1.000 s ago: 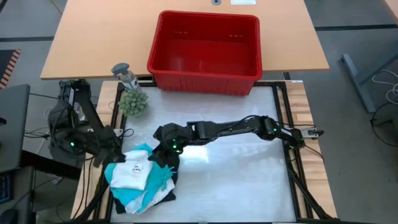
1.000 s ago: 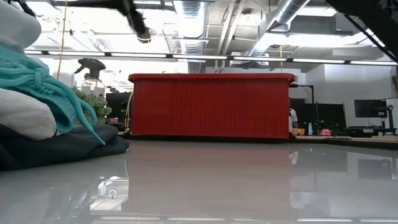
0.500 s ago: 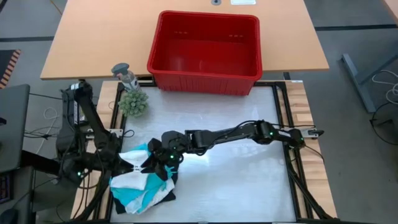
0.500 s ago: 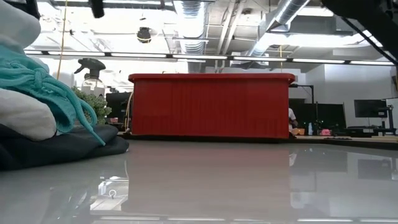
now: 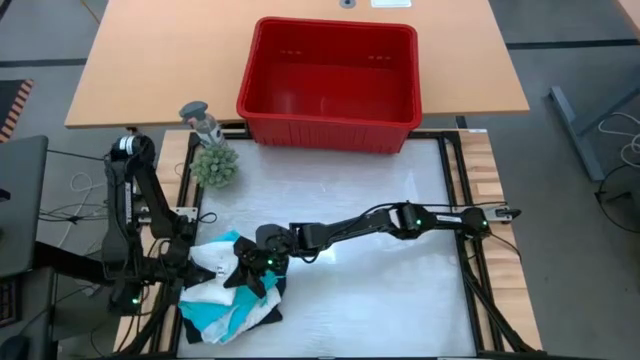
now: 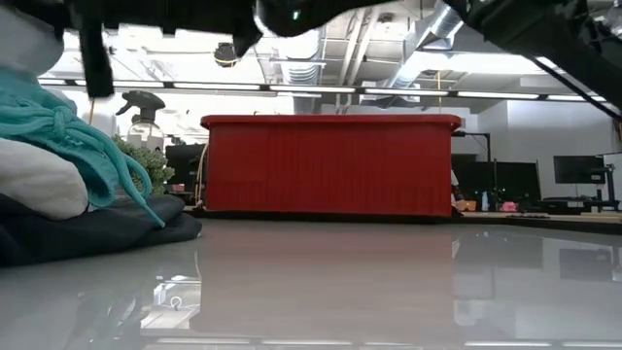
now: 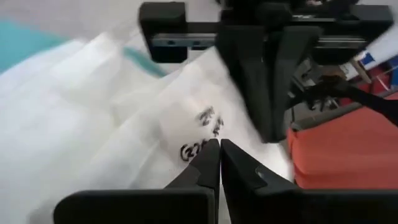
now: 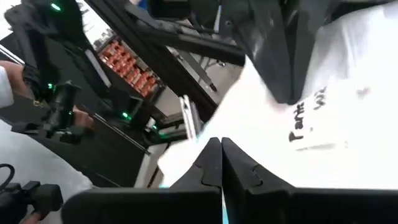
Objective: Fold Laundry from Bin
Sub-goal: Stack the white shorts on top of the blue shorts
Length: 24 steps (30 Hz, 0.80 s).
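The laundry pile (image 5: 228, 300) lies at the near left of the white mat: a white garment (image 7: 106, 106) with a printed label on top, teal cloth (image 6: 78, 136) under it, and black cloth (image 6: 87, 228) resting on the mat. My left gripper (image 7: 219, 146) and my right gripper (image 8: 221, 144) meet over the pile's top, tip toward tip, both shut on the white garment. In the high view the left gripper (image 5: 203, 263) comes from the left and the right gripper (image 5: 247, 273) from the right. The red bin (image 5: 325, 130) stands at the far edge. My left gripper has its fingertips closed on the white garment just beside the printed label (image 7: 202, 134), coming slanting down from the table's left. How much cloth lies between the tips is hidden by the fingers. The garment rests on the pile. My right gripper has its fingertips closed at the white garment's surface near its edge (image 8: 249, 118), nearly level from the table's right. The left wrist view shows its fingers (image 7: 267, 93) together, tips on the cloth. The cloth between them is hidden.
A small green plant (image 5: 213, 165) and a spray bottle (image 5: 200, 118) stand at the mat's far left corner. The bin sits half on the wooden table (image 5: 150, 60) behind. The mat's middle and right (image 5: 380, 290) lie bare.
Both grippers have come down onto the pile's top. The left one has swung toward the near edge and in toward the white garment. The right one has stretched farther toward the table's left and dropped. Dark arm parts now show along the top of the low view.
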Available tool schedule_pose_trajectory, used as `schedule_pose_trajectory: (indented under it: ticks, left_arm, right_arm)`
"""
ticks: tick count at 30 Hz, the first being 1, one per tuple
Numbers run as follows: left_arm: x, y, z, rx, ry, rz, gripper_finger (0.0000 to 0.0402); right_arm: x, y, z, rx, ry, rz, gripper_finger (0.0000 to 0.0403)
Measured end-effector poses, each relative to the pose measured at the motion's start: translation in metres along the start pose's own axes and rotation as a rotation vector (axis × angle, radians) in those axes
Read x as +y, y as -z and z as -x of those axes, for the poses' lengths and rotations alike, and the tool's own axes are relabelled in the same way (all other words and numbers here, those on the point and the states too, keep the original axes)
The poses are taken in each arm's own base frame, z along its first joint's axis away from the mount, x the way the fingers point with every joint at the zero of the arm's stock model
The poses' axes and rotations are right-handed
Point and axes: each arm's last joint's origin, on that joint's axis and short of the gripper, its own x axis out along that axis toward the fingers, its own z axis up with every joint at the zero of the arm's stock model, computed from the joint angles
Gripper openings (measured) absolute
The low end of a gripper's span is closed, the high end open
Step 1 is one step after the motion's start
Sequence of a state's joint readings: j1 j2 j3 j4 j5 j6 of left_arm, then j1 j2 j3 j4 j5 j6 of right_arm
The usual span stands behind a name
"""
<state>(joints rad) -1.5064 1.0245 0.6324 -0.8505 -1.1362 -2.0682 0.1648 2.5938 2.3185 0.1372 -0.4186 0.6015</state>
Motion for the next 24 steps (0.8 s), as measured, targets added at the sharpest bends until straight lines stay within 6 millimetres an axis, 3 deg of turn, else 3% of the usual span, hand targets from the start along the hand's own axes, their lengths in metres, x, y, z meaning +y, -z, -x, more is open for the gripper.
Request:
schedule_pose_trajectory:
  ticks: [10, 19, 24]
  left_arm:
    - [0.037, 0.028, -0.014, 0.048, -0.128, 0.028, 0.0000]
    - [0.045, 0.039, -0.019, 0.044, -0.165, -0.027, 0.0000]
    - [0.032, 0.032, -0.015, -0.025, -0.066, 0.042, 0.0000]
  right_arm:
    - [-0.045, 0.039, -0.010, 0.102, 0.102, -0.100, 0.0036]
    - [-0.054, 0.037, -0.006, 0.111, 0.134, -0.113, 0.0021]
    - [-0.050, 0.031, -0.003, 0.132, 0.086, -0.136, 0.0036]
